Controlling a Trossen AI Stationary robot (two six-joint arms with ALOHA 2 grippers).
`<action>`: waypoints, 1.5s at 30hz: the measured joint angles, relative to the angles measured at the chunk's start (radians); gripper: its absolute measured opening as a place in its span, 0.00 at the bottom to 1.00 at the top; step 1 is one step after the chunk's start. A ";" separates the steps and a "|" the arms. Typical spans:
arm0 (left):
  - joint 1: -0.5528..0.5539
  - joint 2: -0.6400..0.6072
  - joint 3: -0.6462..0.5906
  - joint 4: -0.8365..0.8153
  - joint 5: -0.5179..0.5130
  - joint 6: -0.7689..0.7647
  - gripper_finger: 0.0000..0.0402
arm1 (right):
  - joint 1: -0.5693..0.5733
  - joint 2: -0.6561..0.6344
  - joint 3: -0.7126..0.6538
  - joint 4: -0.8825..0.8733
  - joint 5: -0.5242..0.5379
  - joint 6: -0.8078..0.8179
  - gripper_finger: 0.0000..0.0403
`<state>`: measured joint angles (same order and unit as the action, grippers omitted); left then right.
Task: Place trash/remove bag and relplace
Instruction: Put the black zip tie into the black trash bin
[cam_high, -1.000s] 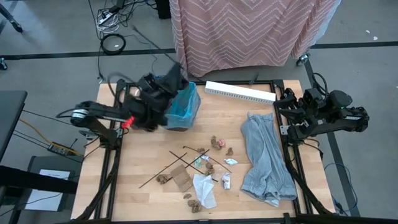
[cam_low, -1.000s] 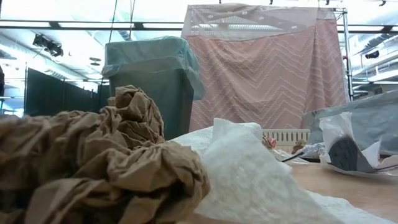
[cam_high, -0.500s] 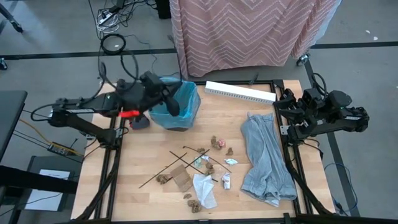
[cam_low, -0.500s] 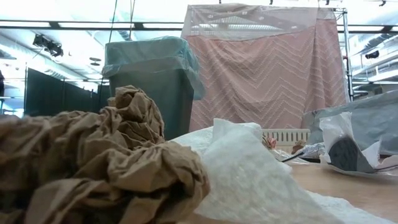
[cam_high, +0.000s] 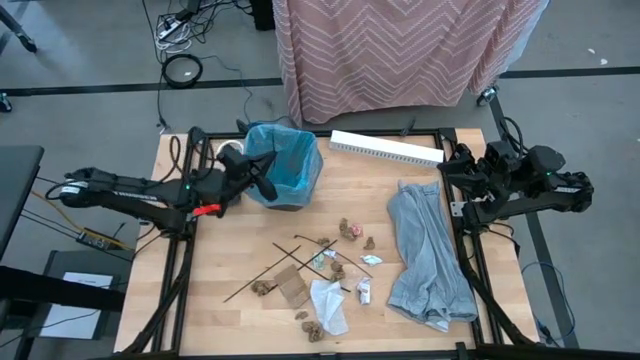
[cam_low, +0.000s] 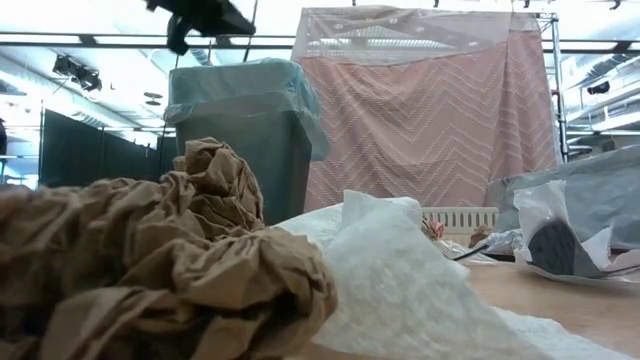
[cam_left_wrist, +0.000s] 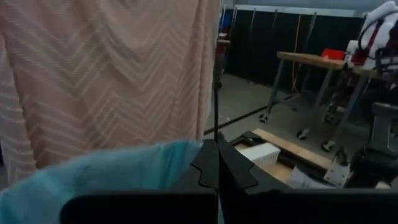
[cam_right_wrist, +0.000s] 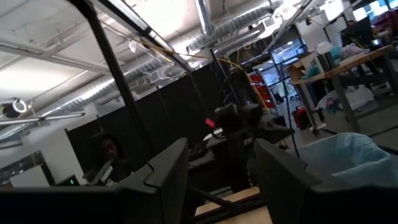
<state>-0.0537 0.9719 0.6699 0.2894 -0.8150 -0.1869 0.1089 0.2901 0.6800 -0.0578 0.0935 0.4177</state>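
Many small scraps of trash (cam_high: 315, 285) lie scattered over the middle and near part of the wooden tabletop (cam_high: 230, 260) in the high view: brown crumpled lumps, white crumpled paper, a flat brown cardboard piece (cam_high: 292, 286) and thin dark sticks (cam_high: 262, 275) whose long axes run diagonally, crossing one another. A bin lined with a blue plastic bag (cam_high: 285, 165) stands upright at the far left, mouth up. The left end effector (cam_high: 262, 178) sits at the bin's rim, its fingers closed together. A grey crumpled cloth (cam_high: 428, 255) stretches lengthwise on the right, beside the right end effector (cam_high: 462, 172), which waits at the tabletop's right edge.

Low view: a brown crumpled paper lump (cam_low: 160, 260) and white tissue (cam_low: 400, 285) fill the foreground, cut off at the bottom and hiding most of the tabletop. The bin rises behind, and the dark left arm (cam_low: 200, 15) hangs above it.

Left wrist view: the two dark fingers (cam_left_wrist: 202, 171) meet above the blue bag's rim.

Right wrist view: the fingers (cam_right_wrist: 168, 171) stand apart with nothing between them; the blue bag shows at the edge, cut off.
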 joint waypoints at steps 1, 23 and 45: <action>0.002 -0.010 -0.035 0.020 -0.004 0.001 0.00 | 0.000 0.000 0.000 0.000 0.006 0.001 0.44; 0.021 -0.010 -0.242 0.289 0.006 0.104 0.13 | 0.000 0.000 0.000 0.001 0.037 0.003 0.44; 0.011 -0.051 -0.068 -0.035 0.093 0.156 0.31 | 0.000 0.000 0.000 0.003 0.035 0.026 0.44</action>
<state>-0.0427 0.9214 0.6016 0.2544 -0.7219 -0.0312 0.1086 0.2901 0.6800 -0.0544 0.1281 0.4435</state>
